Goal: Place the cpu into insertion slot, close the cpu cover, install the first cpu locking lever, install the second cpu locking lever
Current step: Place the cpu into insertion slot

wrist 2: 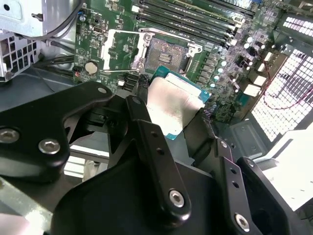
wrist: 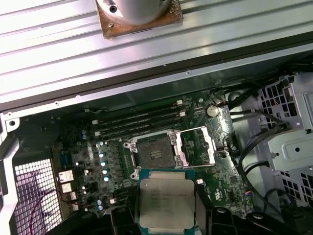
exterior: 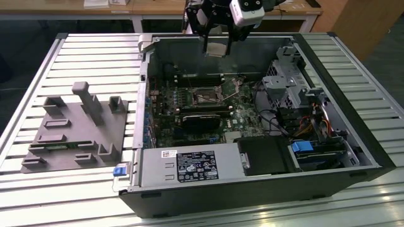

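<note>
My gripper (exterior: 216, 47) hangs above the back of the open computer case, shut on the cpu (exterior: 216, 49). The cpu (wrist: 166, 203) is a flat square chip with a pale metal top and a green edge, held by its sides between the black fingers (wrist 2: 146, 127). The insertion slot (wrist: 154, 152) lies open on the motherboard, dark in the centre with a silver rim. Beside it the cpu cover (wrist: 198, 147) is flipped open, a thin silver frame. The cpu (wrist 2: 173, 105) is well above the insertion slot (wrist 2: 168, 51) and offset from it, with the cpu cover (wrist 2: 120, 46) alongside.
The case (exterior: 353, 137) lies on its side on a slatted metal table (exterior: 94, 61). A black block (exterior: 202, 119) sits just in front of the insertion slot (exterior: 207, 98). A power supply (exterior: 183, 166), a drive cage (exterior: 287, 85) and cables (exterior: 303, 125) fill the case. A grey fixture (exterior: 75, 127) stands at the exterior view's left.
</note>
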{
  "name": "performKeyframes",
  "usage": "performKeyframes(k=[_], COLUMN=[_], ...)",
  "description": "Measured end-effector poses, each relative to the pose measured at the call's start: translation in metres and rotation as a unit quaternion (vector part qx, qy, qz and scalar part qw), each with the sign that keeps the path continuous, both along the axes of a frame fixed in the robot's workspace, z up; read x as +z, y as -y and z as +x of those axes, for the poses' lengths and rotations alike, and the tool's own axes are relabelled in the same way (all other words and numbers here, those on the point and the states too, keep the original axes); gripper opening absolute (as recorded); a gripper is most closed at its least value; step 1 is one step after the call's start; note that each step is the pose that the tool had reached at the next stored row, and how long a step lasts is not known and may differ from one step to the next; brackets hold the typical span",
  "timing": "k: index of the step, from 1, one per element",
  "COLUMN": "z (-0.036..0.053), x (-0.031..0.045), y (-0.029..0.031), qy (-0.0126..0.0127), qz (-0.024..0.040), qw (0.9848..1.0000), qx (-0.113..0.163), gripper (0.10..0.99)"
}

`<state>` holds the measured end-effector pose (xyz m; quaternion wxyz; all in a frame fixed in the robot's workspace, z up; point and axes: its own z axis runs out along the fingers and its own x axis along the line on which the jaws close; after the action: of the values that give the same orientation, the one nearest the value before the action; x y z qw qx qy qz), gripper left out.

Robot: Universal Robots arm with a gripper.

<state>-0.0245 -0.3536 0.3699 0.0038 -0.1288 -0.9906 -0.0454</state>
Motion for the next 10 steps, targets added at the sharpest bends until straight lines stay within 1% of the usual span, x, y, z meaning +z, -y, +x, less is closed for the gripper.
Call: performKeyframes(k=[10], z=[0.0], x=[-0.0004], y=[0.0], qy=[0.0], qz=[0.0], qw=[0.9995], qx=[-0.032], gripper=[0.537])
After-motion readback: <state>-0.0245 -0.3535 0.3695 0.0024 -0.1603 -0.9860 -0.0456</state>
